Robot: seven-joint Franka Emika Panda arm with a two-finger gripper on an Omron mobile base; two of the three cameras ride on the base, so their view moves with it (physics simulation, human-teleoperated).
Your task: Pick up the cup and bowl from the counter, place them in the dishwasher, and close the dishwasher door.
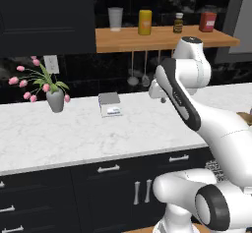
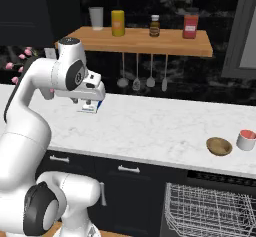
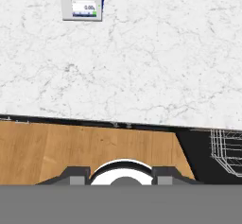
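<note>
Pincer (image 3: 121, 175) holds nothing, its gap unclear to you; bowl (image 2: 219, 146) sits beside cup (image 2: 246, 140) near the table's (image 2: 150, 126) right front edge; you could knock one off

Stone, wood and wire

We see a polished white marble counter (image 2: 165, 126); on it, a wood-like tan bowl (image 2: 219, 146) beside a glossy cup (image 2: 246, 139); below it, a white wire rack (image 2: 210, 211).

The white arm rises from its base and bends at a dark elbow — the forearm reaches forward over the counter (image 2: 165, 131). The gripper (image 2: 89, 102) hangs above the counter's near part, pointing straight down — fingers parted, nothing between them.
</note>
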